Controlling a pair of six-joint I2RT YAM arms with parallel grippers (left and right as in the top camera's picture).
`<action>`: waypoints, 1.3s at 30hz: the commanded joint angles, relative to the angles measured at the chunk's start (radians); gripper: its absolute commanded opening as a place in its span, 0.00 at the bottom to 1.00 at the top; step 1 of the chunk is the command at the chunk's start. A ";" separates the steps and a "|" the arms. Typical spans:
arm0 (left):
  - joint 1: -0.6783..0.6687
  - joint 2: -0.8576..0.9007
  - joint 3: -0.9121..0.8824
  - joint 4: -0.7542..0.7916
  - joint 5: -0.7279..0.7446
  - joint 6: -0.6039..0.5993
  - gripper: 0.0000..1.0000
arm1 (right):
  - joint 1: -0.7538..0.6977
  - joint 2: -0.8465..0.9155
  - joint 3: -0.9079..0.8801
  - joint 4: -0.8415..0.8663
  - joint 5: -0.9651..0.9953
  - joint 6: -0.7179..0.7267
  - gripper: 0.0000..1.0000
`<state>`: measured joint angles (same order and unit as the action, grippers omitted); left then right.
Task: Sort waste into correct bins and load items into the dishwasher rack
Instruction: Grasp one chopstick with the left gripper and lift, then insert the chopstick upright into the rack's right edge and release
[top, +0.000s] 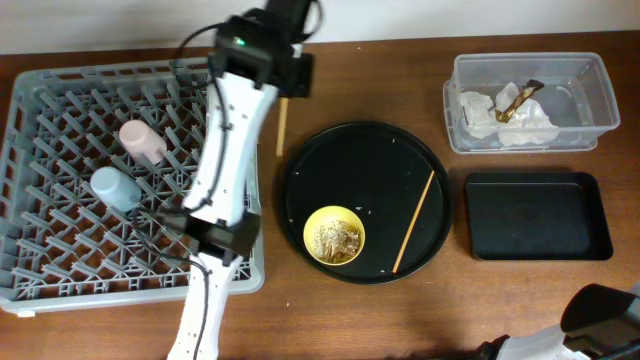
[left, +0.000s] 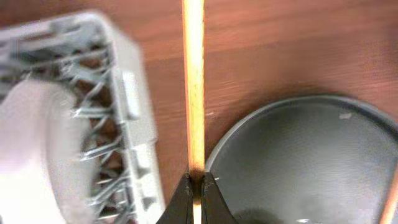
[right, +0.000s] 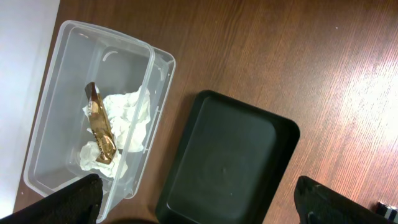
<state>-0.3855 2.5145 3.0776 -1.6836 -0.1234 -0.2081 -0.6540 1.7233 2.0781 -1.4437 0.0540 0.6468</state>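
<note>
My left gripper (left: 196, 186) is shut on a wooden chopstick (left: 193, 81) and holds it between the grey dishwasher rack (top: 60, 200) and the round black tray (top: 300, 170); the stick also shows in the overhead view (top: 282, 125). A second chopstick (top: 414, 222) and a yellow bowl (top: 334, 235) with beige scraps (top: 335, 240) lie on that tray. The pink cup (top: 142, 141) and blue cup (top: 115, 187) stand in the rack. A pale round plate-like shape (left: 25, 149) sits in the rack. My right gripper (right: 199, 205) is open and empty above the black rectangular tray (right: 230, 155).
The clear tub (right: 62, 56) holds the white tissue (right: 127, 121) and gold-brown wrapper (right: 99, 130); it stands at the back right in the overhead view (top: 590, 100), with the black rectangular tray (top: 537, 215) in front of it. My left arm (top: 225, 150) crosses the rack's right side.
</note>
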 joint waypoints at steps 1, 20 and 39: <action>0.046 -0.015 -0.148 -0.005 -0.021 0.061 0.01 | -0.001 -0.004 0.002 0.000 0.002 0.001 0.99; 0.275 -0.015 -0.384 -0.005 -0.051 -0.010 0.01 | -0.001 -0.004 0.002 0.000 0.002 0.001 0.99; 0.218 -0.014 -0.441 -0.001 0.051 0.023 0.03 | -0.001 -0.004 0.002 0.000 0.002 0.001 0.99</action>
<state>-0.1738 2.5145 2.6637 -1.6840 -0.0559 -0.2008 -0.6540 1.7233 2.0781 -1.4437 0.0540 0.6472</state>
